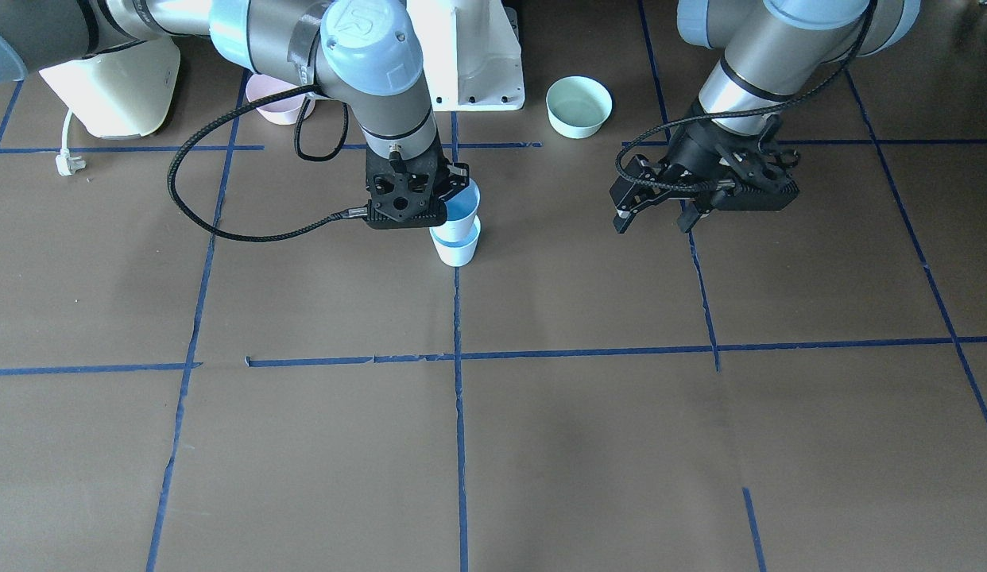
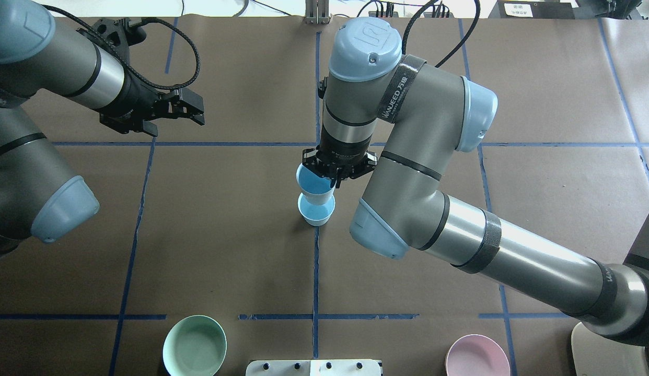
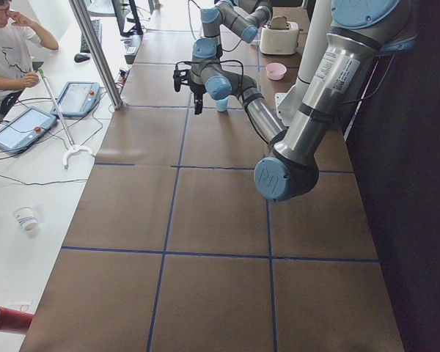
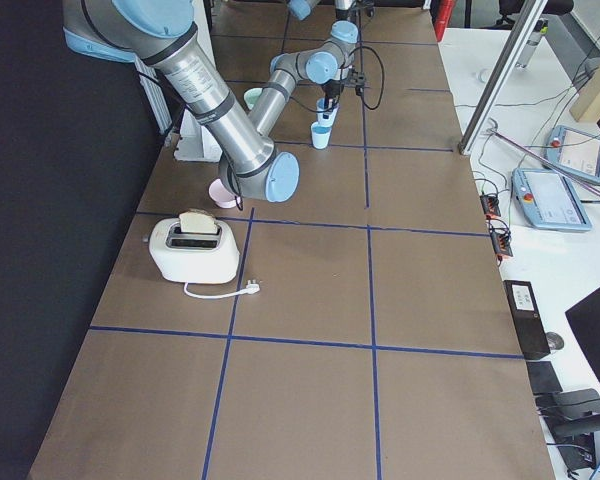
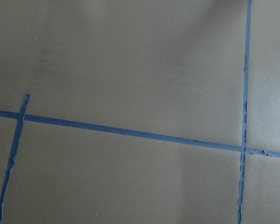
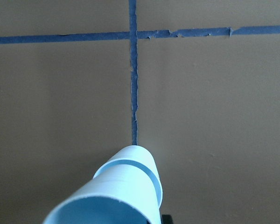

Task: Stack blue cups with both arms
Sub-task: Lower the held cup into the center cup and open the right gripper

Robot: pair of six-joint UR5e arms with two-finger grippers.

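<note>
Two pale-blue cups are near the table's middle. The lower cup (image 1: 455,246) (image 2: 316,214) stands upright on the brown paper. My right gripper (image 1: 454,202) (image 2: 332,175) is shut on the rim of the upper cup (image 1: 464,208) (image 2: 313,185) and holds it upright, its base in the lower cup's mouth. The right wrist view shows the held cup (image 6: 107,205) with the lower cup (image 6: 140,163) beyond it. My left gripper (image 1: 654,221) (image 2: 196,110) is open and empty, hovering off to the side, well apart from the cups. The left wrist view shows only paper and tape.
A mint-green bowl (image 1: 578,106) (image 2: 195,345) and a pink bowl (image 1: 275,110) (image 2: 477,356) sit by the white pedestal (image 1: 466,56). A toaster (image 1: 112,87) (image 4: 192,248) stands on my right side. Blue tape lines grid the table. A person (image 3: 7,51) stands beyond the far edge.
</note>
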